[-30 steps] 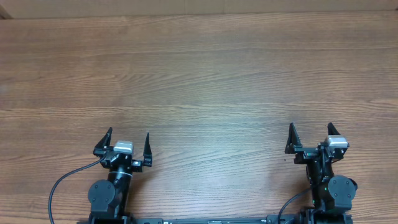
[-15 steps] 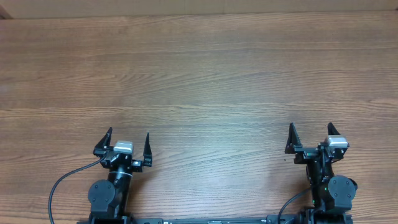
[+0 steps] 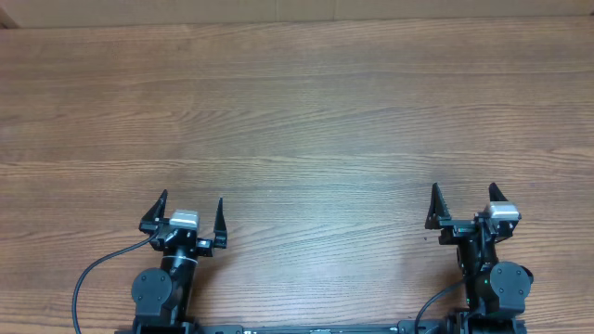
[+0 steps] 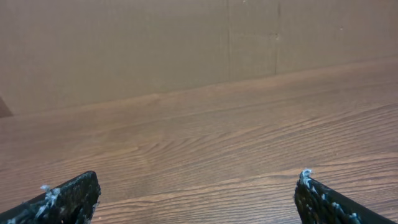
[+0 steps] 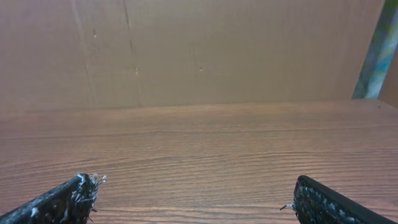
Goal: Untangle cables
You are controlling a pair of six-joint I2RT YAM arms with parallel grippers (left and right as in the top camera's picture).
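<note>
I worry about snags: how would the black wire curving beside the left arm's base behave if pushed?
The black wire likely bends yet springs back: it holds a smooth arc. It probably wouldn't slide off, being joined to the left arm.

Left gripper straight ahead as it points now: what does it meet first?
Nothing on the table lies ahead of the left gripper; the way looks free up to the cardboard wall, probably.

The left gripper [image 3: 192, 211] is at the frame's lower left over the table [image 3: 306, 111], the right gripper [image 3: 464, 206] at lower right, well apart. A wall [image 4: 155, 43] stands behind the table.
</note>
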